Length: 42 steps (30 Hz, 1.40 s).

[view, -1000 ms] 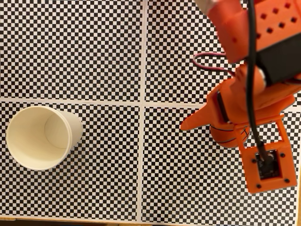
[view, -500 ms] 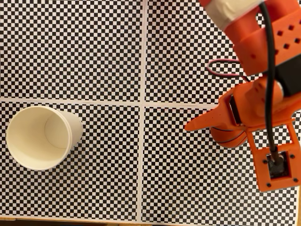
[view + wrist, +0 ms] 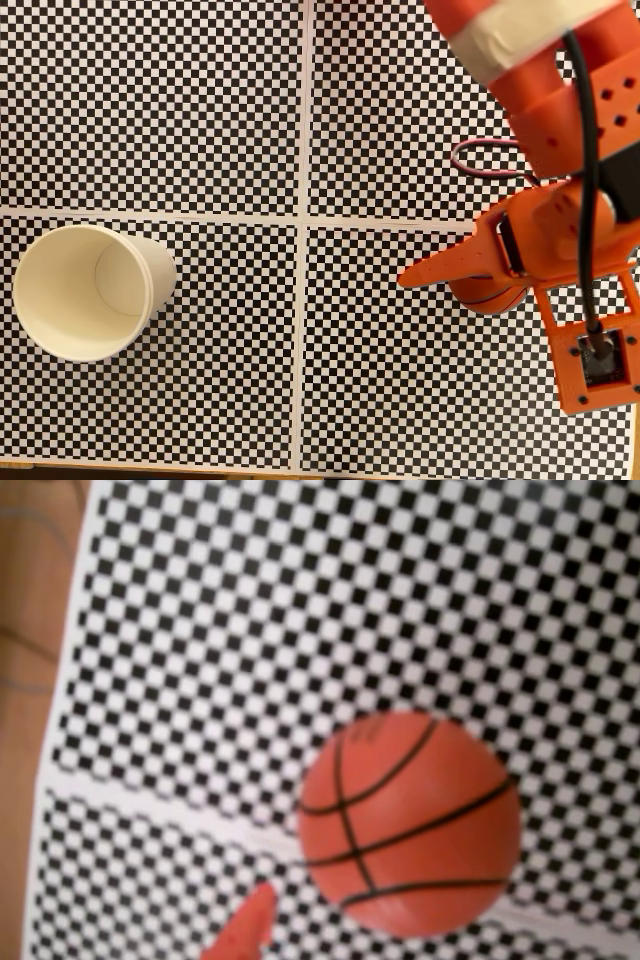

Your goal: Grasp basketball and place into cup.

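The basketball [image 3: 486, 298] lies on the checkered mat at the right of the fixed view, mostly covered by my orange gripper [image 3: 445, 280] hovering over it. One pointed finger [image 3: 420, 273] juts left past the ball; the other finger is hidden. In the wrist view the basketball [image 3: 410, 825] rests free on the mat, with a single orange fingertip [image 3: 245, 932] just to its lower left, not touching it. The jaws stand apart and hold nothing. The cream-white cup [image 3: 60, 338] stands upright at the far left, mouth towards the camera, far from the gripper.
The mat is four black-and-white checkered sheets with white seams [image 3: 303, 150] crossing near the middle. A red wire loop [image 3: 475, 158] hangs beside the arm. A wooden table edge [image 3: 30, 730] shows at the left of the wrist view.
The arm and gripper have shifted to the right and slightly down in the fixed view, covering more of the basketball. Ball and cup have stayed in place.
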Motion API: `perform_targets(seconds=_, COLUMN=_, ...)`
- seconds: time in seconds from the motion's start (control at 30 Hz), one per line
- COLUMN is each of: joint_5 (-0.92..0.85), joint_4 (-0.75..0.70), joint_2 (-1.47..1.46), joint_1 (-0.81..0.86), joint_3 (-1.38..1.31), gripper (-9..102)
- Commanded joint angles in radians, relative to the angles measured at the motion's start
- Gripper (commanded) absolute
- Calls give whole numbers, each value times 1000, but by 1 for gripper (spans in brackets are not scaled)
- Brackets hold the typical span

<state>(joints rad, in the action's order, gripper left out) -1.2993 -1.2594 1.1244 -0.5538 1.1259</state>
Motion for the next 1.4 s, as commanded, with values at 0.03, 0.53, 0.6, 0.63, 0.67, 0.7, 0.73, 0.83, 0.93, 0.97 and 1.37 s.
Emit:
perform_targets(seconds=0.03, joint_5=14, joint_4=12, joint_2=-5, joint_1=-11, joint_3=-60, gripper=71)
perform_targets(seconds=0.53, joint_5=43, joint_4=12, joint_2=-118, joint_1=-20, joint_3=-176, gripper=75)
perform_targets(seconds=0.6, joint_5=46, joint_4=12, joint_2=-132, joint_1=-20, joint_3=-190, gripper=75)
perform_targets(seconds=0.63, joint_5=48, joint_4=12, joint_2=-140, joint_1=-20, joint_3=-196, gripper=75)
perform_targets(seconds=0.67, joint_5=49, joint_4=11, joint_2=-149, joint_1=-20, joint_3=-206, gripper=75)
perform_targets(seconds=0.7, joint_5=49, joint_4=11, joint_2=-156, joint_1=-20, joint_3=-210, gripper=75)
perform_targets(seconds=0.73, joint_5=52, joint_4=11, joint_2=-163, joint_1=-20, joint_3=-212, gripper=75)
perform_targets(seconds=0.83, joint_5=71, joint_4=3, joint_2=-190, joint_1=-18, joint_3=-239, gripper=75)
perform_targets(seconds=0.93, joint_5=74, joint_4=2, joint_2=-212, joint_1=-17, joint_3=-253, gripper=75)
perform_targets(seconds=0.97, joint_5=74, joint_4=2, joint_2=-213, joint_1=-17, joint_3=-255, gripper=75)
perform_targets(seconds=1.37, joint_5=84, joint_4=-6, joint_2=-233, joint_1=-6, joint_3=-258, gripper=69)
